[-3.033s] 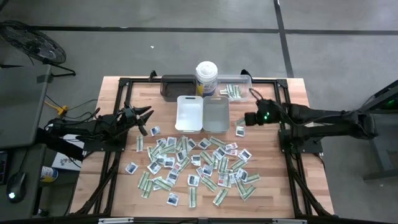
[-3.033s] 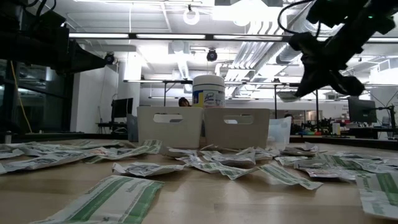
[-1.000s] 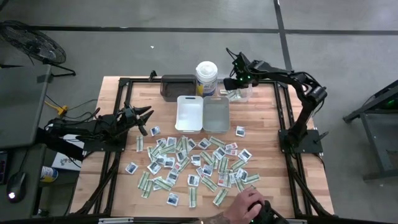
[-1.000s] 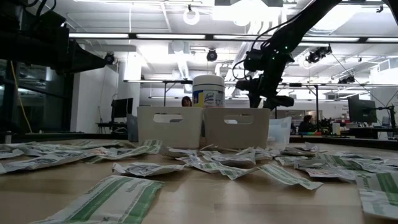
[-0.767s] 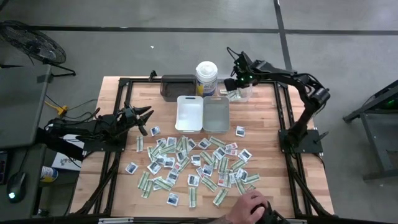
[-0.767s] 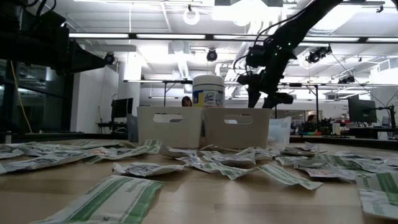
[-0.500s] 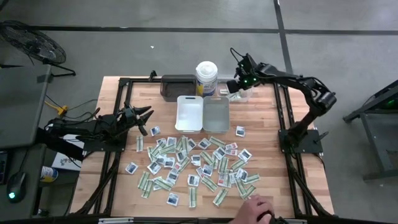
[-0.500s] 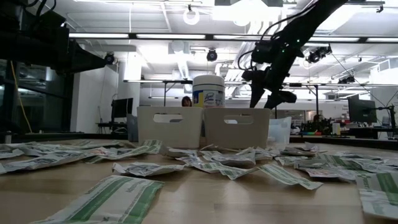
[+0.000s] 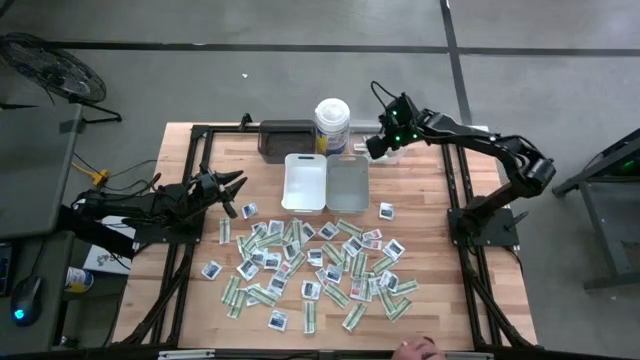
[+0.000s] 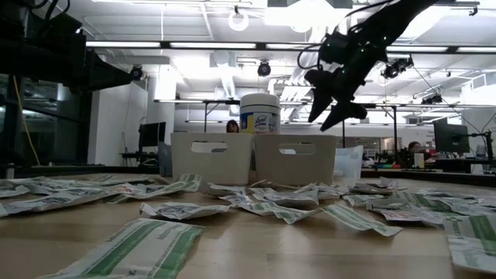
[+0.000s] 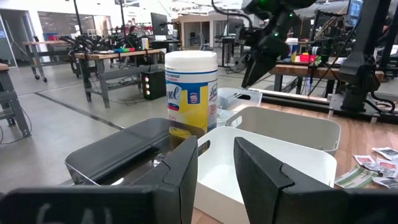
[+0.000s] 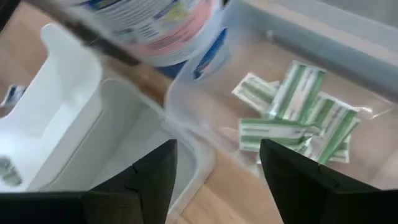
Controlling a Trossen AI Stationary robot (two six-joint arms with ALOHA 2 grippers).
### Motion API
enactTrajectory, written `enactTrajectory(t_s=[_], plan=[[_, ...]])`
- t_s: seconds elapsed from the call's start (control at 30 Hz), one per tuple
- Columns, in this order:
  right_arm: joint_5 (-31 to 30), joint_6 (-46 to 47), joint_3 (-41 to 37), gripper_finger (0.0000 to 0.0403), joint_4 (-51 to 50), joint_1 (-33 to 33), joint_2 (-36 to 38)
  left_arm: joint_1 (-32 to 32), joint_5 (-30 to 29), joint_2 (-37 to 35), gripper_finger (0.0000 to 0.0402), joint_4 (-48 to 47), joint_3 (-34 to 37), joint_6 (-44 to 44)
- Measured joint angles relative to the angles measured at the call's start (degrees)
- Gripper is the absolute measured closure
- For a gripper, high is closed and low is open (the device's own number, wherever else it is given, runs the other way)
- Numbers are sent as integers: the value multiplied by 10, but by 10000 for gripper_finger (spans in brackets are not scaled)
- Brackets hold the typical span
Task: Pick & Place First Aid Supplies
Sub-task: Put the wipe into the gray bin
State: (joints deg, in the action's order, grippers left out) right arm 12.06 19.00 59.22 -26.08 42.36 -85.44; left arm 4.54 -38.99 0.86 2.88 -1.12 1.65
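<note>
The right end effector (image 9: 375,148) hung over the far side of the bench (image 9: 190,300), above the clear tray (image 9: 391,132). A second before it was lower and right over that tray. Now it had lifted and its fingers had spread wide, with nothing between them. My guess is that it had just dropped a strip and would go back for another.

Most packets (image 9: 315,262) still lay in a big heap on the near half of the bench, so lots of work was left.

The left end effector (image 9: 232,196) waited by the left edge. Its fingers stood partly apart and held nothing.

Only the right wrist view looked down into the clear tray, where green strips (image 12: 292,118) lay in a pile. The low view hid them behind the white tray (image 10: 211,158) and grey tray (image 10: 294,158). A hand (image 9: 418,349) showed only in the high view, at the near edge.
</note>
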Motion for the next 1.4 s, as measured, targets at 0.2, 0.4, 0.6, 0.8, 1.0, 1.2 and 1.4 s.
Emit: enactTrajectory(t_s=[0.2, 0.4, 0.6, 0.8, 1.0, 1.2, 1.4], plan=[[-8, 1, 0, 180, -67, -44, 31, 0, 0, 0, 300, 0, 0, 0], [-47, 18, 0, 180, -172, -96, 58, 0, 0, 0, 300, 0, 0, 0], [-106, 114, 0, 180, -287, -143, 87, 0, 0, 0, 300, 0, 0, 0], [-151, 266, -1, 180, -359, -210, 114, 0, 0, 0, 300, 0, 0, 0], [-171, 403, -16, 180, -360, -287, 112, 0, 0, 0, 300, 0, 0, 0], [-131, 519, -123, 180, -226, -339, 111, 0, 0, 0, 300, 0, 0, 0], [-104, 588, -217, 180, -105, -345, 118, 0, 0, 0, 300, 0, 0, 0]])
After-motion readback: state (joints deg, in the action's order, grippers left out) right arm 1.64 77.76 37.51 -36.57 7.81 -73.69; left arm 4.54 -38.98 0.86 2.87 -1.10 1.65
